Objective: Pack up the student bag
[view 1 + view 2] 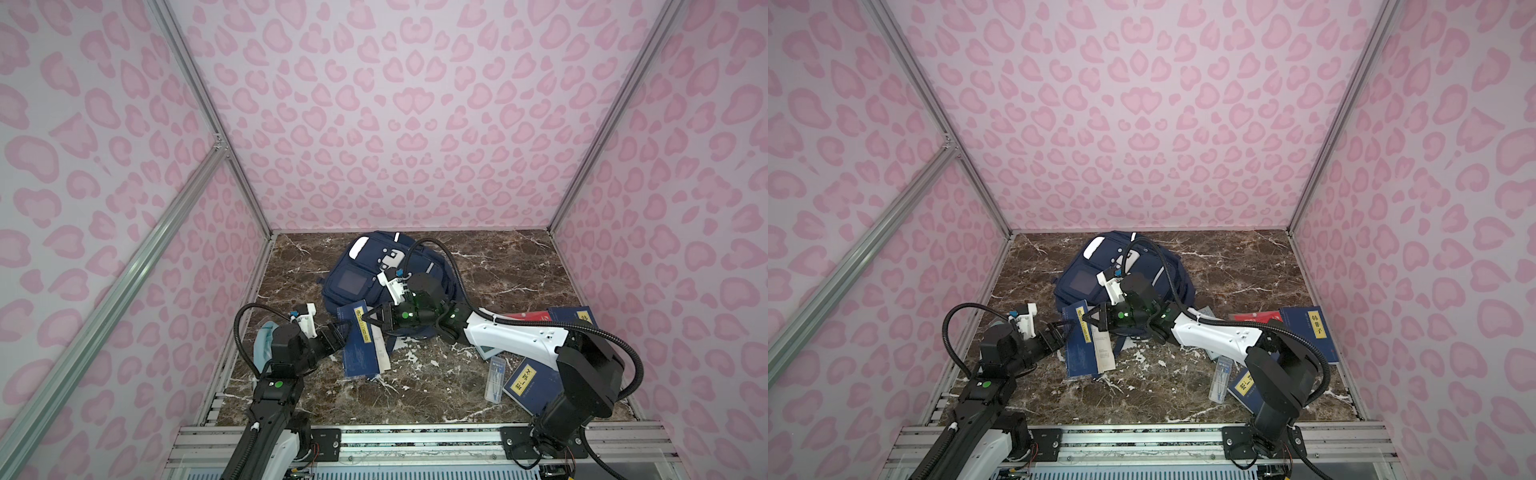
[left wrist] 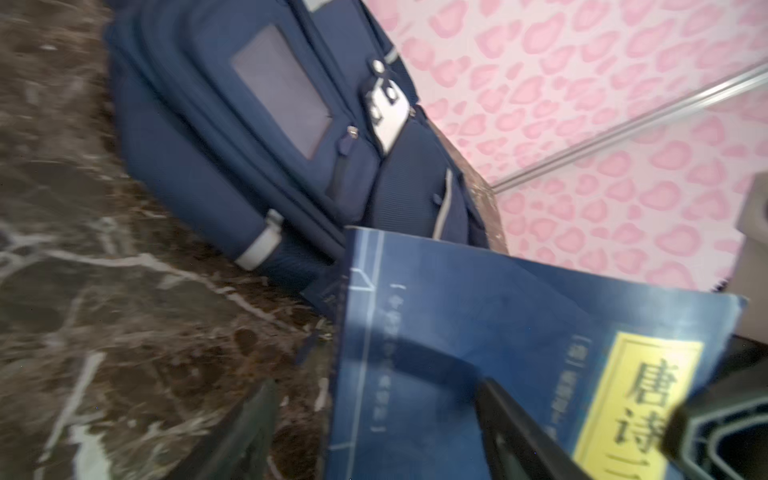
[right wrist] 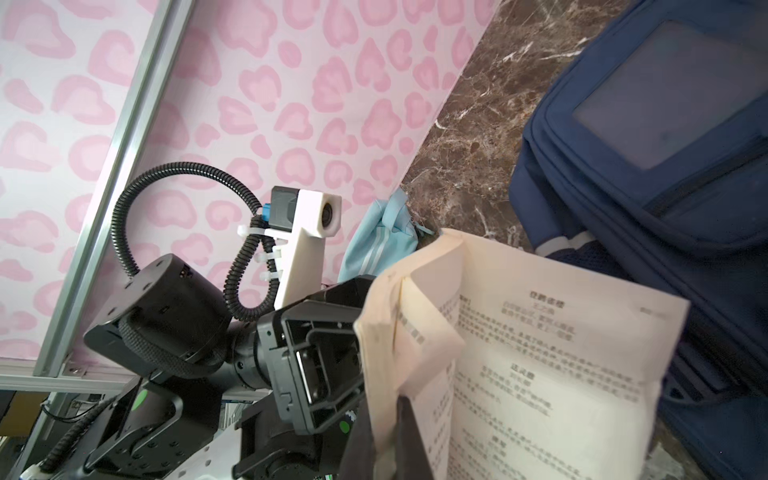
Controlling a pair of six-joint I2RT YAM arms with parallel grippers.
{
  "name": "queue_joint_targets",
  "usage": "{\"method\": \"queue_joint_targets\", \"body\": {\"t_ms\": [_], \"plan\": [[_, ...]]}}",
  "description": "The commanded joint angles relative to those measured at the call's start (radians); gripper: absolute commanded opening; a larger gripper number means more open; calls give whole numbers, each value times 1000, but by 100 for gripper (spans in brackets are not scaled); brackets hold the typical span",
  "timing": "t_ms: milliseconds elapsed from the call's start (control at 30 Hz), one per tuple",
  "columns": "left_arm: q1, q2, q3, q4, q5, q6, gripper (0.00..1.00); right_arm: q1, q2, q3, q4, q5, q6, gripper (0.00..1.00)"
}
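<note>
Only my right wrist view shows printed pages in the book (image 3: 540,374) my right claw (image 1: 365,319) pinches; left claw (image 1: 340,332) gapes; navy, white-patched student bag (image 1: 357,278) lies mid-frame.

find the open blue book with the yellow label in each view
Top view: book just in front of the backpack.
Top view: same place.
Left wrist: its blue cover, close up, backpack behind.
Right wrist: its printed pages, close up, backpack beside.
Shared landmark: the backpack's grey window.
</note>
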Motion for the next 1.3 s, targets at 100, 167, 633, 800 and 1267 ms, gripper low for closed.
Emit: {"method": "queue_joint_targets", "body": {"t_ms": [100,167,633,800,1267], "plan": [[-49,-82,39,73,97,-14,51,-16,-22,-31,17,-42,0,0],[-49,-96,36,60,89,-21,56,-24,-31,-57,79,-75,27,0],[-135,64,-119,476,93,-27,65,-145,31,-121,188,-241,73,0],[-151,170,-117,543,95,-14,55,-164,70,-131,129,-216,20,0],[-176,84,18,387,157,-53,4,-244,-11,-190,53,-257,-191,98]]}}
